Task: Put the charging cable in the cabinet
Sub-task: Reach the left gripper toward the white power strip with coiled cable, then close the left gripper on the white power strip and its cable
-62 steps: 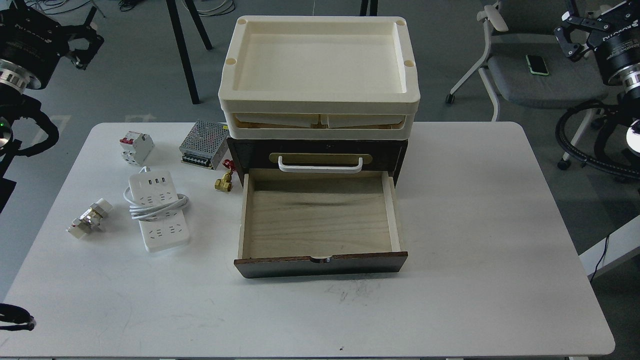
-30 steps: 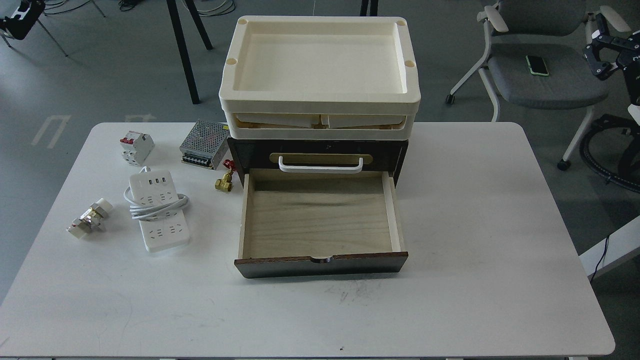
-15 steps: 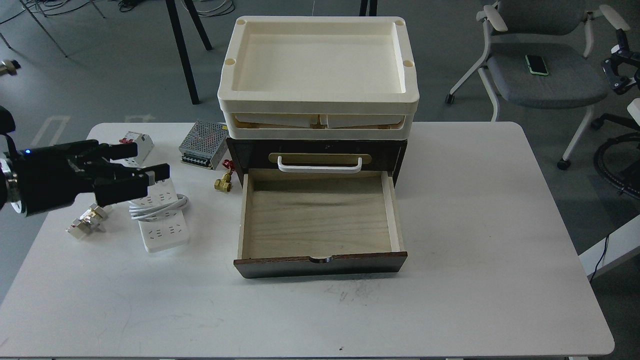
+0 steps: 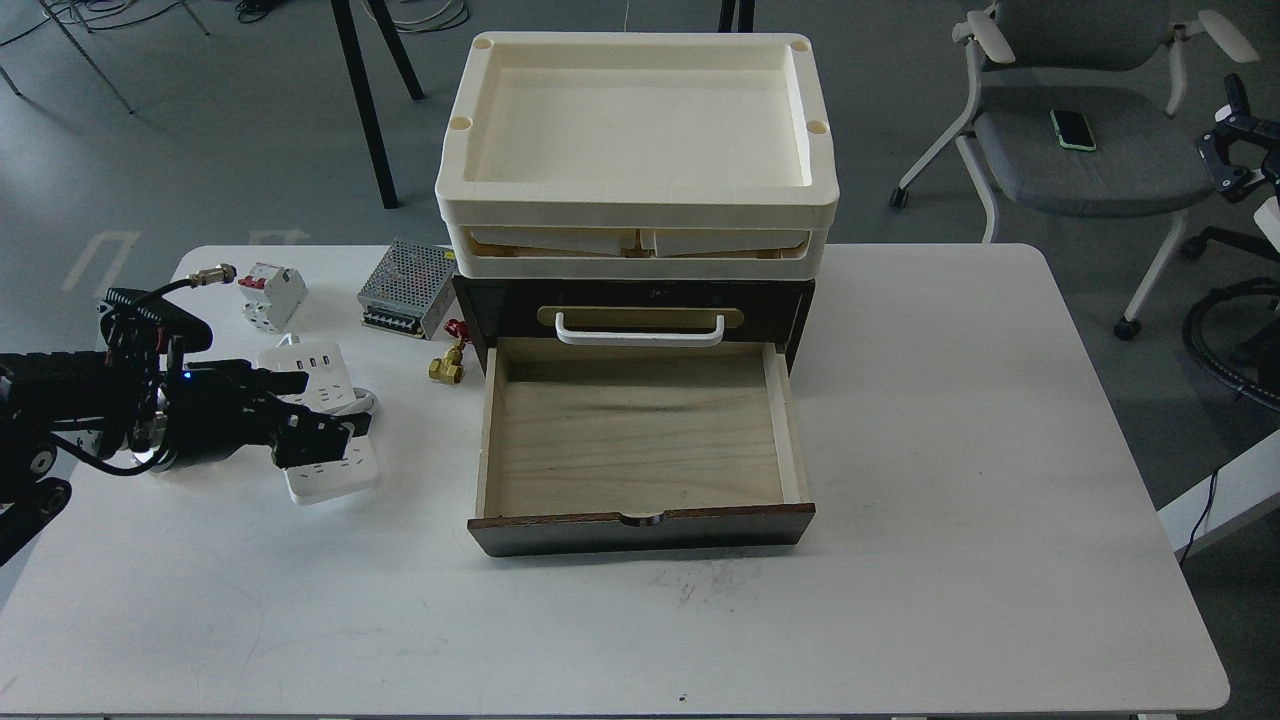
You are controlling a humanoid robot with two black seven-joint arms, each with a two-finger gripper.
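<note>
The charging cable (image 4: 334,473), a flat white power strip with its cord coiled round the middle, lies on the white table (image 4: 950,450) left of the cabinet. My left gripper (image 4: 312,408) comes in from the left and is open, with its fingers above the strip's middle; the middle and the coil are mostly hidden behind it. The dark-brown cabinet (image 4: 640,298) stands at the table's centre, its lower drawer (image 4: 640,530) pulled out, pale wood inside and empty. My right gripper (image 4: 1232,135) is small and dark at the far right edge, off the table.
Two stacked cream trays (image 4: 640,215) sit on the cabinet. A perforated metal power-supply box (image 4: 405,290), a white circuit breaker (image 4: 270,295) and a small brass valve (image 4: 447,366) lie behind the strip. A grey chair (image 4: 1090,150) stands at back right.
</note>
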